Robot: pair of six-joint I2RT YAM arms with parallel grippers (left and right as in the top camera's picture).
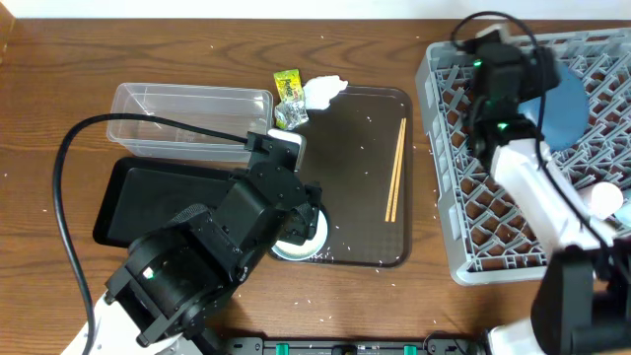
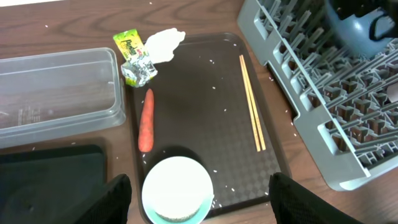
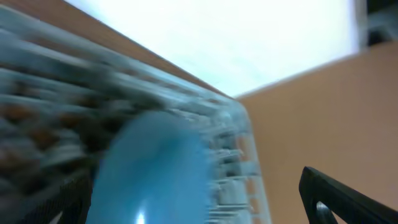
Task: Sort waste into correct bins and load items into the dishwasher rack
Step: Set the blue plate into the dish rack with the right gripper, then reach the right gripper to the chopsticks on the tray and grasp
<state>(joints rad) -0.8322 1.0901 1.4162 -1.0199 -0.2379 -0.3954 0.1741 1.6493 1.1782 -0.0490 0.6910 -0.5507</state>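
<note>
At tabletop's 3 o'clock, in dishwasher rack (image 1: 473,227), toward its 12 o'clock: dark-blue dish (image 1: 564,106) among pegs. Right gripper (image 3: 196,193) beside it, fingers spread, gripping nothing; view blurred. Left gripper (image 2: 199,199) part open, empty, above white bowl (image 2: 177,190) at brown tray's (image 2: 205,112) 7 o'clock.

Large brown serving tray (image 1: 355,177) flat on the wooden table (image 1: 49,99), mid-scene

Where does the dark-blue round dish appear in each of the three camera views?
Overhead: dark-blue dish at upper right, inside the rack.
Left wrist: dish in the top right corner, partly cut off.
Right wrist: dish as a blurred blue shape, lower centre-left.
Shared landmark: grey rack.
</note>
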